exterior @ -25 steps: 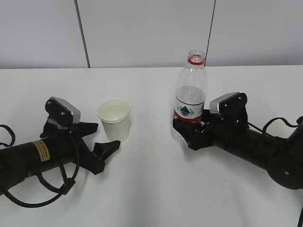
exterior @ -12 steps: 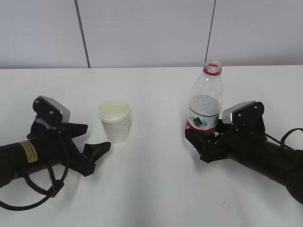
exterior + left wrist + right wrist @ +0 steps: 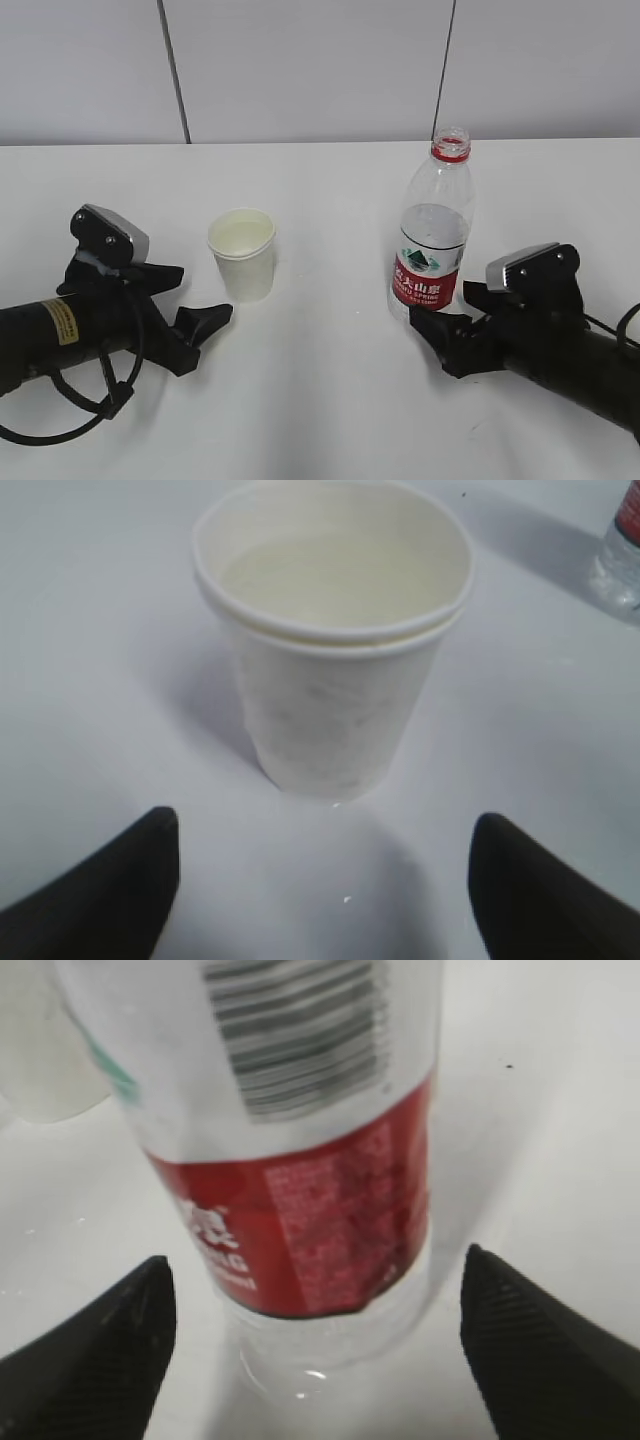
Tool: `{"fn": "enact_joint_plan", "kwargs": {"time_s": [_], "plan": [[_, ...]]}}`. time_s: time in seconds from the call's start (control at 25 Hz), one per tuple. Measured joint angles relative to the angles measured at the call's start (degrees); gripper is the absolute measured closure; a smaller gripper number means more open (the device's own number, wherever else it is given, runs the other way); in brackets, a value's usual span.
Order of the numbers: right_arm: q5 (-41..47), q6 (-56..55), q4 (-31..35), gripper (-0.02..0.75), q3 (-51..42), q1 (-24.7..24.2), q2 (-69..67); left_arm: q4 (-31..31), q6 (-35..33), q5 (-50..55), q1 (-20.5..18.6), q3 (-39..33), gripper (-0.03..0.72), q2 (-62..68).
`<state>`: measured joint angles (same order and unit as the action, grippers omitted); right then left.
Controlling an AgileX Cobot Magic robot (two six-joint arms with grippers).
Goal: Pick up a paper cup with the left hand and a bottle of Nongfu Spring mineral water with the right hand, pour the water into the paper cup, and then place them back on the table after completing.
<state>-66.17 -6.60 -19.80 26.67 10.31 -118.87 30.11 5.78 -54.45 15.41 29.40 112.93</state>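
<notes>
Two arms lie low on the white table [image 3: 330, 400]. Right gripper [image 3: 450, 322] released, jaws spread, just to the right and in front of the upright bottle [image 3: 432, 235], not touching it. Left gripper [image 3: 190, 295] likewise released, apart from the cup [image 3: 243, 252]. Bottle stands right of centre, uncapped, red label low. Cup stands left of centre, water [image 3: 335, 580] inside.

Lighting was bright, even and diffuse; the table [image 3: 330, 400] carried only soft shadows. Both wrist views looked blurred, fingertips softest at 6 o'clock.
</notes>
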Motion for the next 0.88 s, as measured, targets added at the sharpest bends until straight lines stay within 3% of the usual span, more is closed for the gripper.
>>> {"fn": "enact_joint_plan", "kwargs": {"time_s": [0.36,0.56,0.88], "plan": [[0.0,5.84,13.15,0.075,-6.92,0.0,4.39,-2.34,0.0,11.39,-0.04,-0.05,0.142,-7.02],[0.0,9.57,22.76,0.083,-7.3,-0.4,5.02,-6.05,0.0,16.97,-3.17,-0.52,0.142,-11.97],[0.0,5.67,24.01,0.108,-4.76,-8.56,5.02,-9.13,0.0,17.18,-10.27,-0.52,0.142,-14.3]]}}
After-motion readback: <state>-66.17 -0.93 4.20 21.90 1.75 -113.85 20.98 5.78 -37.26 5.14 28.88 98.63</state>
